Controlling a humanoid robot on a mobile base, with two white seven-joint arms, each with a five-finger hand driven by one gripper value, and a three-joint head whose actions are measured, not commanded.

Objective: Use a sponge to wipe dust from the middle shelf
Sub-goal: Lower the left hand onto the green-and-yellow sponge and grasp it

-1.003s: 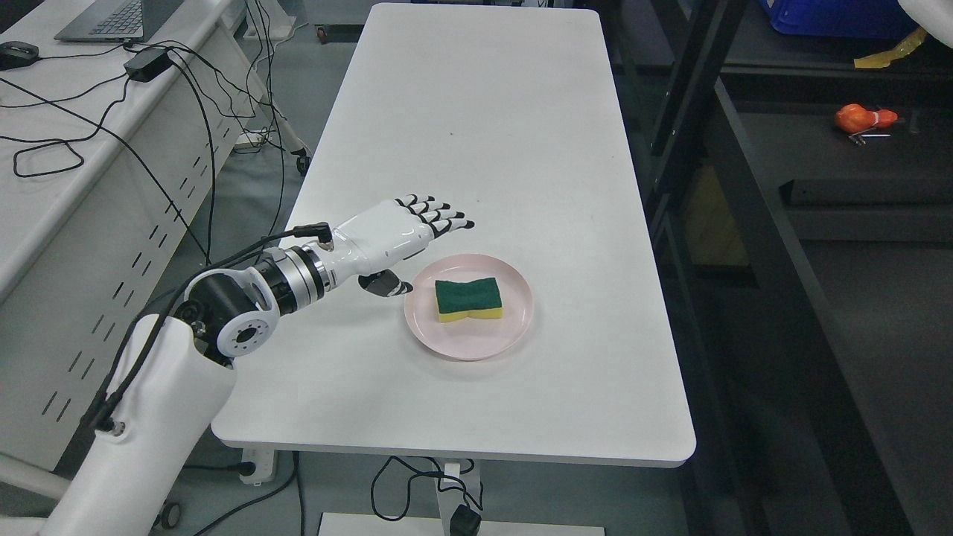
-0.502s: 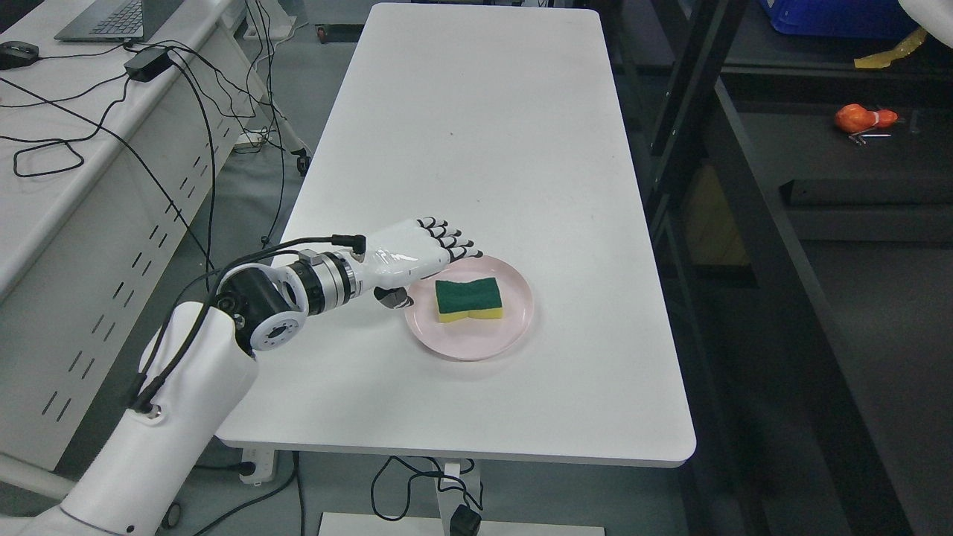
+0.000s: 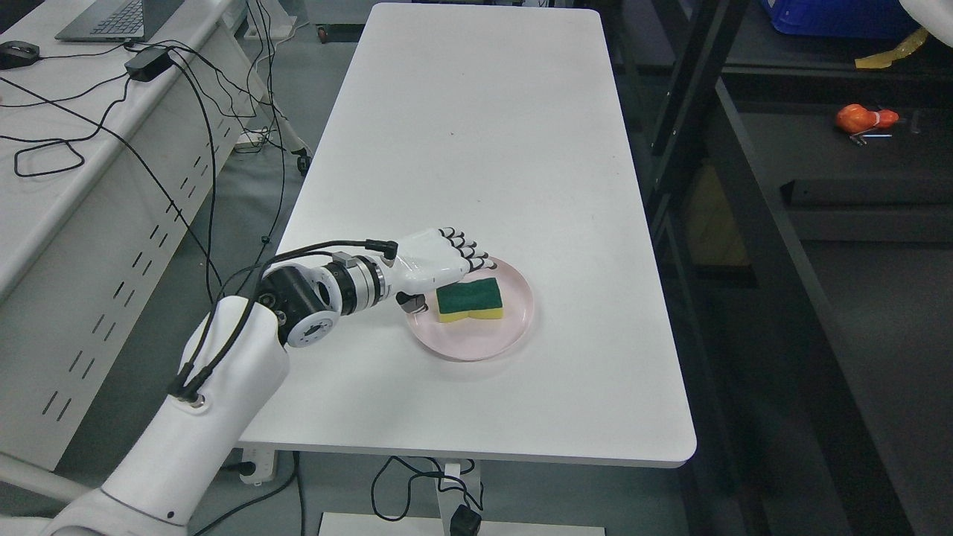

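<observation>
A green-topped, yellow-bottomed sponge (image 3: 470, 298) lies on a pink plate (image 3: 514, 327) near the front of the white table (image 3: 476, 149). My left hand (image 3: 447, 275) is at the plate's left rim, right against the sponge's left end. Its fingers (image 3: 470, 256) are extended over the sponge's upper left corner and its thumb (image 3: 414, 302) is below, at the plate's edge. The hand is open and holds nothing. A dark shelf unit (image 3: 752, 223) stands to the right of the table. My right arm is out of view.
A desk (image 3: 45, 179) with cables, a power adapter (image 3: 149, 64), a mouse and a laptop stands on the left. An orange object (image 3: 864, 117) lies on the shelf at the right, with a blue bin (image 3: 834, 16) above.
My left hand has moved right and down toward the plate, from beside its upper left rim to the sponge's left end. The sponge and plate have not moved.
</observation>
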